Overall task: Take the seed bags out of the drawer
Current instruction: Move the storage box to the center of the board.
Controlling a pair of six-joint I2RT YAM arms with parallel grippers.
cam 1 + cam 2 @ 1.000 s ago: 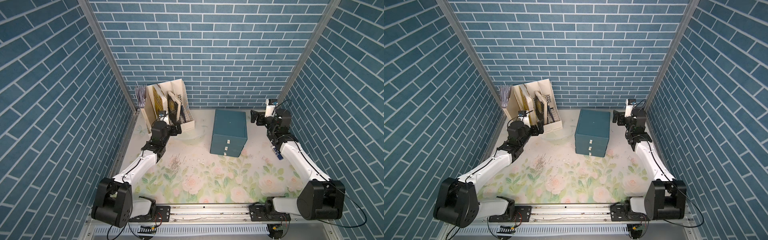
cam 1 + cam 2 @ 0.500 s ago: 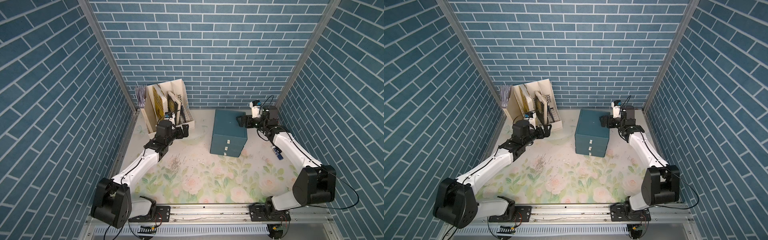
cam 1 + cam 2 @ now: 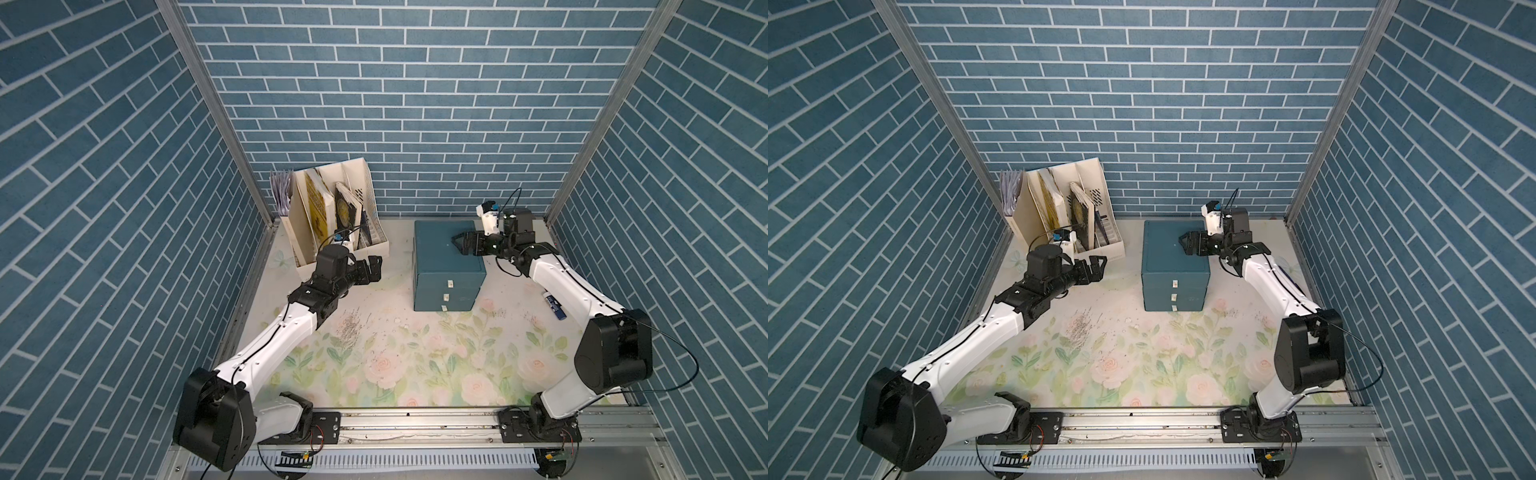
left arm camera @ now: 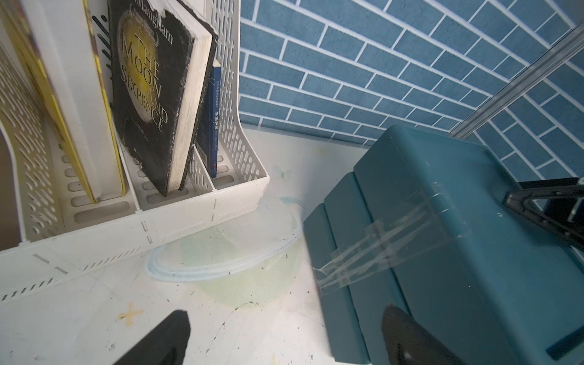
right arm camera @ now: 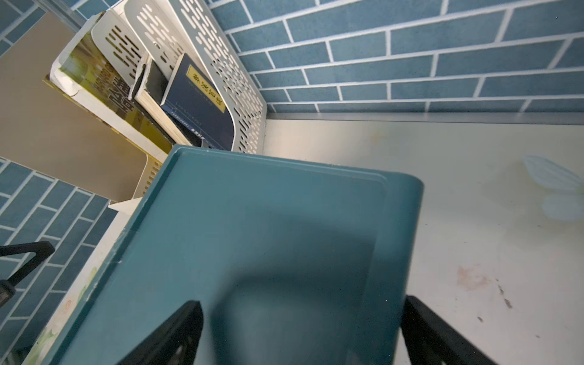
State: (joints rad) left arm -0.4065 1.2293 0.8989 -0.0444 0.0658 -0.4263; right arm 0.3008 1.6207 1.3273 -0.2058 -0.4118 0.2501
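A teal cabinet of three drawers stands at the back of the floral mat, all drawers pushed in, each with a small white tab. The seed bags are hidden. My right gripper is open at the cabinet's top right edge, one finger against its right side, pushing it left; in the right wrist view its open gripper spans the teal lid's edge. My left gripper is open and empty, left of the cabinet and apart from it. In the left wrist view that gripper faces the cabinet's taped side.
A white file rack with upright books stands at the back left, close behind my left gripper. A small blue tube lies by my right arm. Dark crumbs are scattered on the mat. Brick walls close in three sides.
My right gripper has swung left from beside the cabinet to its top right edge. My left gripper has moved right, away from the file rack, toward the cabinet. Both stayed open.
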